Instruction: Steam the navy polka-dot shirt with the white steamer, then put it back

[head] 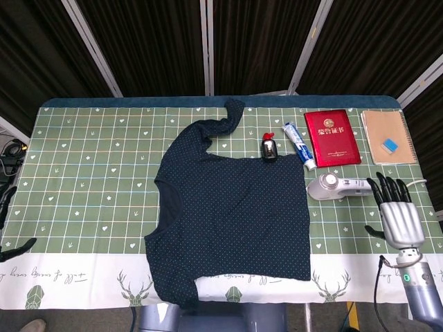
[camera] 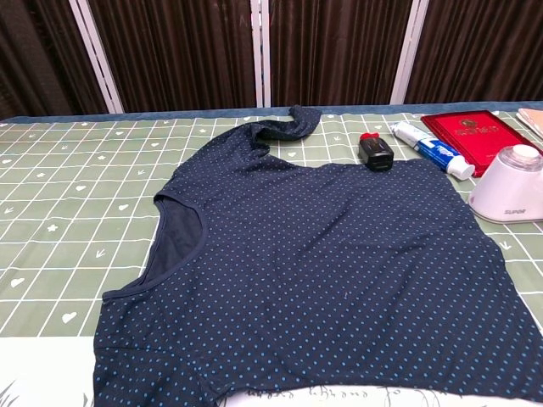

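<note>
In the head view, the right hand [head: 398, 220] is hovering at lower right, fingers spread and grasping nothing, near the white steamer [head: 340, 187] lying right of the navy polka-dot shirt [head: 235, 218], the left hand [head: 8, 228] barely showing at the left edge, its fingers too cropped to tell, while in the chest view the shirt is filling the centre and the steamer is sitting at right edge, so pickup seems next, needing a reach and wrap around the handle.

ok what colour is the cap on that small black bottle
Red, on the small black bottle beside the toothpaste tube; clearest in the chest view.

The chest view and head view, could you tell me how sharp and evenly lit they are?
Head view: sharp, evenly lit, only soft shadows under the steamer and right hand. Chest view: the shirt is crisp, and the steamer is cropped at the right edge.
</note>
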You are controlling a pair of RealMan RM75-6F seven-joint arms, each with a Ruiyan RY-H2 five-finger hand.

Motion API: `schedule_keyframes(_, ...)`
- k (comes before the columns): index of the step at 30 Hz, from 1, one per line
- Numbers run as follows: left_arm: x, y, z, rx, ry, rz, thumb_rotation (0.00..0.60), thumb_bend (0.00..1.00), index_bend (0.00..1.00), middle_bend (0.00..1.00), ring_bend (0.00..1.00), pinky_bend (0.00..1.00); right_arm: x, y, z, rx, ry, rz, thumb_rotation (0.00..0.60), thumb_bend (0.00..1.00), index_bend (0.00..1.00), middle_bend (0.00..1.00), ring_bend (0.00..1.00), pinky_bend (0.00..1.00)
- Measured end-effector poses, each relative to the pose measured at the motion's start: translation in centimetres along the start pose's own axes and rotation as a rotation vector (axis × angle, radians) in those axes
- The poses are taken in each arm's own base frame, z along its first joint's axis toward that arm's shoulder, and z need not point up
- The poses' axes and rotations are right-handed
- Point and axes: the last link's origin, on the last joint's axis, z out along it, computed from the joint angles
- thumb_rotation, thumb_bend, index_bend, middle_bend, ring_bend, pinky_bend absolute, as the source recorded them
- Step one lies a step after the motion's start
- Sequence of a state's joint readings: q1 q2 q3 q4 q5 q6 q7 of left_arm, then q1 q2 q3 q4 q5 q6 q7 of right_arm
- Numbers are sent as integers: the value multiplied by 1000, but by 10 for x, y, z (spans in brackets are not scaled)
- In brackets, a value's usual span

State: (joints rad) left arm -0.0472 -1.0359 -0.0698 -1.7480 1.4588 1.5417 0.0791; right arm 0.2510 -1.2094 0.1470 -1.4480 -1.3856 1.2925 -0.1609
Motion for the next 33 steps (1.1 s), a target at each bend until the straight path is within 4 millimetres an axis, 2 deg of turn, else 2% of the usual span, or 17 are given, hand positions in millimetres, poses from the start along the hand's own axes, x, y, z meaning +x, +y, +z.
schedule_keyframes(8, -10, -5, 11, 40, -27, 27, 600, 0, 0, 0, 0, 0, -26, -5, 68, 19, -25, -100, 600, 397, 0, 0, 0, 0)
schedule_keyframes(12, -13, -7, 15, 56, -36, 36, 600, 0, 0, 0, 0, 0, -39, -9, 89, 8, -48, -124, 600, 416, 0, 0, 0, 0)
schedule_keyframes(18, -16, -10, 18, 67, -41, 42, 600, 0, 0, 0, 0, 0, -54, -14, 101, 8, -82, -123, 600, 435, 0, 0, 0, 0)
schedule_keyframes(33, -17, -10, 18, 69, -47, 39, 600, 0, 0, 0, 0, 0, -66, -8, 116, -20, -82, -217, 600, 460, 0, 0, 0, 0)
